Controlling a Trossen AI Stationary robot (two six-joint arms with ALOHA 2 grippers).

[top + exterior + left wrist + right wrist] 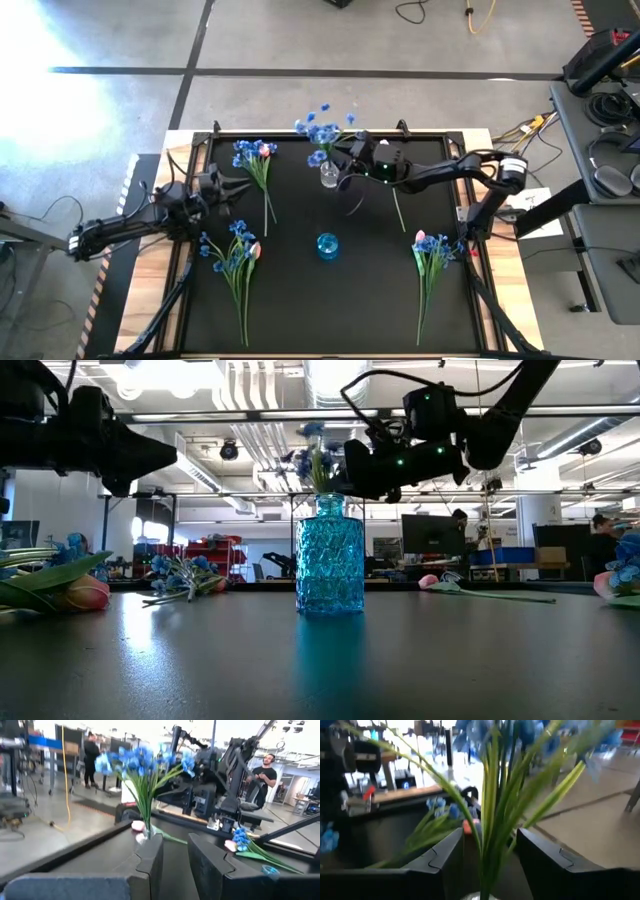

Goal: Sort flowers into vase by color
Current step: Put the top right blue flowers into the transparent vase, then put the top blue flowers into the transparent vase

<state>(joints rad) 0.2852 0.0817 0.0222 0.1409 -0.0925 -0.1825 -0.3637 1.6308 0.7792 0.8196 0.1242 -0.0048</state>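
Blue glass vase sits mid-mat and is the reference here; nothing visible in it. Two vases total: the second is a clear vase behind the blue one, toward the far edge, holding one blue spray upright. Right gripper hangs just beside the clear vase's mouth, fingers apart with the spray's green stems standing between them; contact looks unlikely but the wrist view is too blurry to be sure. Left gripper waits well off to the blue vase's left, fingers slightly apart, holding nothing. Three loose bunches lie on the mat, each blue sprays plus one pink tulip: far-left bunch, near-left bunch, right bunch. One single stem lies between the clear vase and the right bunch. So four blue clusters counted, three pink buds seen from above.
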